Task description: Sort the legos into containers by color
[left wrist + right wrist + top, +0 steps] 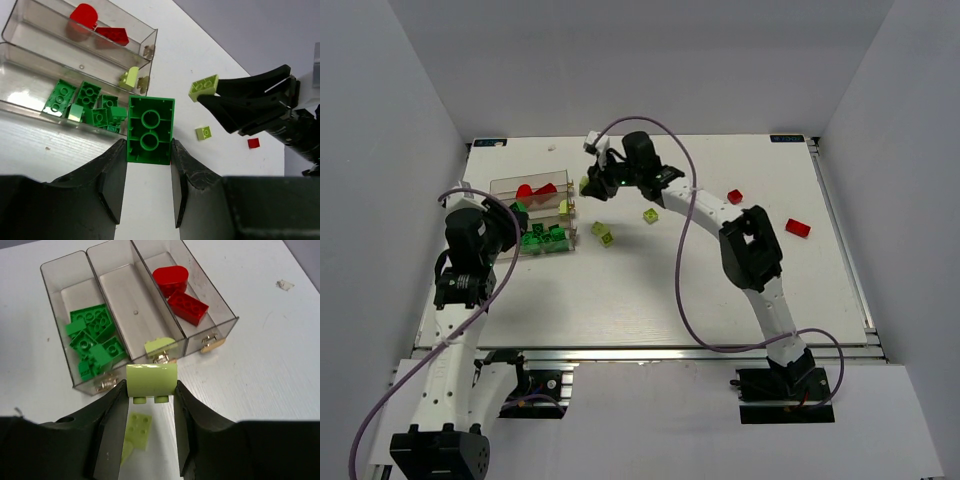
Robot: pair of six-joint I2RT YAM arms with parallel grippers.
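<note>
Nearest the bases, the left tool (148, 150) is clenched on a dark green brick (150, 131). The brick's hollow underside faces the wrist camera, and it is held at the left end of the tray (112, 290).

On the white surface (620, 300), right of the tray, lie three loose lime bricks (604, 234). A loose red brick (797, 228) lies well apart on the right side.

The clear tray has three long compartments. The near one holds a pile of green bricks (95, 337). The middle one holds a single lime piece (160, 346) at its right end. The far one holds two red pieces (180, 300).

Just off the tray's right end, in line with the far compartment, the right tool (150, 395) grips a lime brick (151, 381) between its fingers, smooth curved face up. Another lime brick lies on the surface below it; whether it is one of the loose three, I cannot tell.

Farther right sits a second small red brick (735, 196).
</note>
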